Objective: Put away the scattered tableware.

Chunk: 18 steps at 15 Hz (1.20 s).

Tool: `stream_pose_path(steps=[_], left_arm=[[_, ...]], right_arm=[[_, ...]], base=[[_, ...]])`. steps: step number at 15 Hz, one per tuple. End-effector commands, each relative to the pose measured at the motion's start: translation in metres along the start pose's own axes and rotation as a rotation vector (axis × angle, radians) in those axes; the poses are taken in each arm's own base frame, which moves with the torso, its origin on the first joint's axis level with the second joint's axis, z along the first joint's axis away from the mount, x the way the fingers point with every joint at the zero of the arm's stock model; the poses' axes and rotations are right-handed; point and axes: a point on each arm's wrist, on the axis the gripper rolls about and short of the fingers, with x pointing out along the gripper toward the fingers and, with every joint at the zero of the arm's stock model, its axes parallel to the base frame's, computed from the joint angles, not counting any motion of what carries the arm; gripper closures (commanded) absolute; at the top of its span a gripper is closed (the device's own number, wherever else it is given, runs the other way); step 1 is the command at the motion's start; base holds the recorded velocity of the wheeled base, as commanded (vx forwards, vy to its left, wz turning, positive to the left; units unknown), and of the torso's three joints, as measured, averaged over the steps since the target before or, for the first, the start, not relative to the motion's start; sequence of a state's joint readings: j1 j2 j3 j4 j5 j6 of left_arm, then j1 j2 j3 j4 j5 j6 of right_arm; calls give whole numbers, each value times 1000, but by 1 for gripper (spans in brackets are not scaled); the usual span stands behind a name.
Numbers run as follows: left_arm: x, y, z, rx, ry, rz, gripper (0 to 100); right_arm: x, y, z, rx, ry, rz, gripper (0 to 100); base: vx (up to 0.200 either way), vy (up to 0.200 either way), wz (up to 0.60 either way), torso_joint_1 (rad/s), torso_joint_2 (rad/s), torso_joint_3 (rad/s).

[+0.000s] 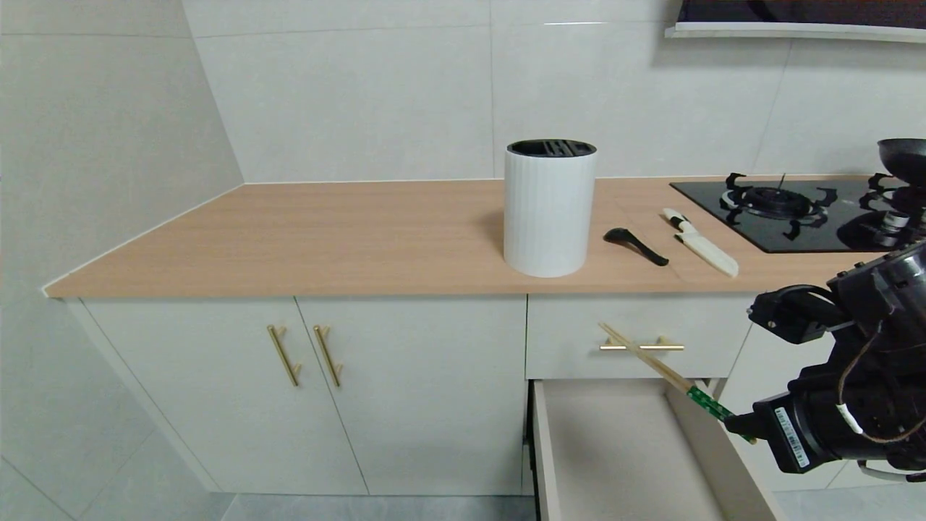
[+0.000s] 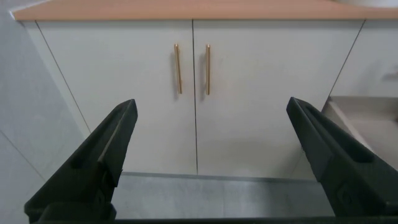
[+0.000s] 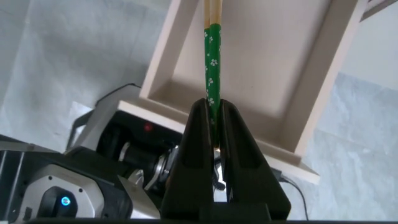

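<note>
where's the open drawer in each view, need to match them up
Head view: open drawer low, right of centre, under the counter.
Left wrist view: drawer edge beside the double doors, past the left claw.
Right wrist view: drawer beneath the chopsticks held by the right claw.
Shared: chopsticks (head, right wrist); gold door handles (head, left wrist).

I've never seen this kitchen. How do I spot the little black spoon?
Find the long wooden countertop and the tall white ribbed holder standing on it. Just beside it, toward the black gas stove, lies the small black spoon. It is dark and curved, unlike the pale cream knife next to it.
</note>
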<state>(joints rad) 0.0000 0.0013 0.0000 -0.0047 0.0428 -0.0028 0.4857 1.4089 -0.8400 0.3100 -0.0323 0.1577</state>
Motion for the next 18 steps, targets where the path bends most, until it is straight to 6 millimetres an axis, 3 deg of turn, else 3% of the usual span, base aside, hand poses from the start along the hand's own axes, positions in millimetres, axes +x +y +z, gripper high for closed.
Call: stream_pose_path(steps=[1, 13, 18], left_arm=[[0, 0, 0, 0, -1, 0, 0], [0, 0, 0, 0, -1, 0, 0], [0, 0, 0, 0, -1, 0, 0]], right_arm=[[3, 1, -1, -5, 11, 3, 100], [17, 2, -1, -8, 61, -8, 100], [22, 2, -1, -9, 79, -10, 100]], base=[[0, 0, 0, -203, 481, 276], [0, 0, 0, -162, 460, 301], [0, 0, 0, -36, 144, 92]])
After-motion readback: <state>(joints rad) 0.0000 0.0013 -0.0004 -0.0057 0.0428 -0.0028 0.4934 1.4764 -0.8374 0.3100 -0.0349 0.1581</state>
